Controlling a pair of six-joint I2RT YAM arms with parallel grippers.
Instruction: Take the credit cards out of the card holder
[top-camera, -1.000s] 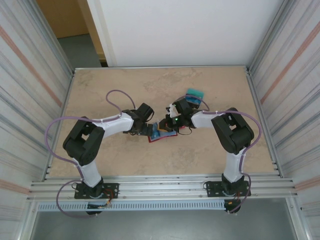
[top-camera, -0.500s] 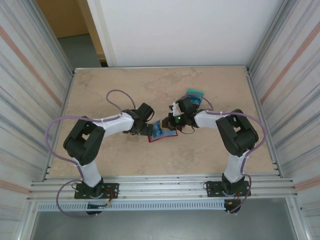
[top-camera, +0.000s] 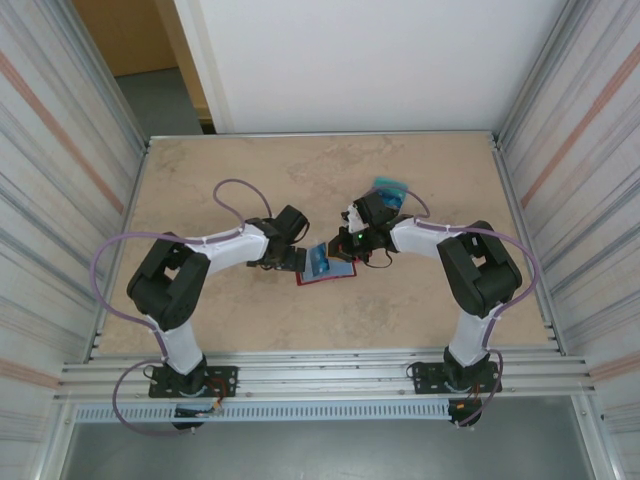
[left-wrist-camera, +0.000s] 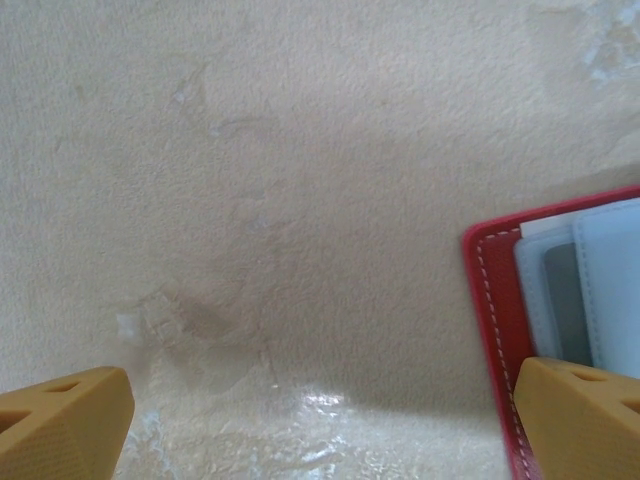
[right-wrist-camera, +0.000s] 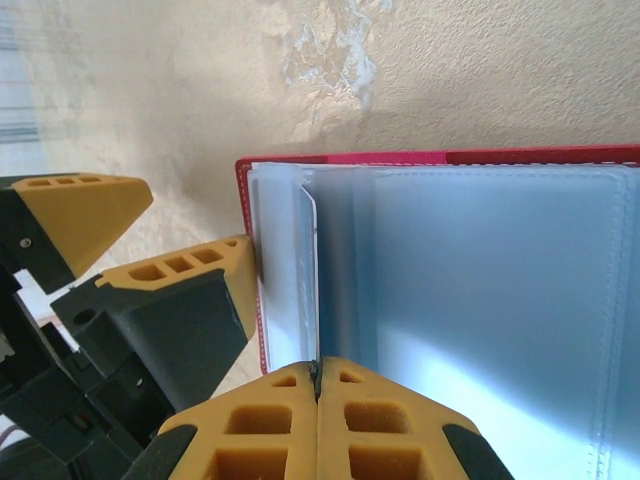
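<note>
We held the right claw (right-wrist-camera: 317, 388) clamped on a credit card (right-wrist-camera: 308, 270) just ahead, ready to pull it out. The left claw (left-wrist-camera: 320, 425), spread wide, pinned the red card holder (right-wrist-camera: 450, 157) beneath it, likely so it wouldn't follow.

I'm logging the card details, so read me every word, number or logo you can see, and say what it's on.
No text can be read anywhere.
Teal credit cards: any print too small to read.
Blue card at the card holder: marks too blurred.
Frosted pockets: no text shows.
Thin sheet in the right gripper: edge-on, nothing legible.
</note>
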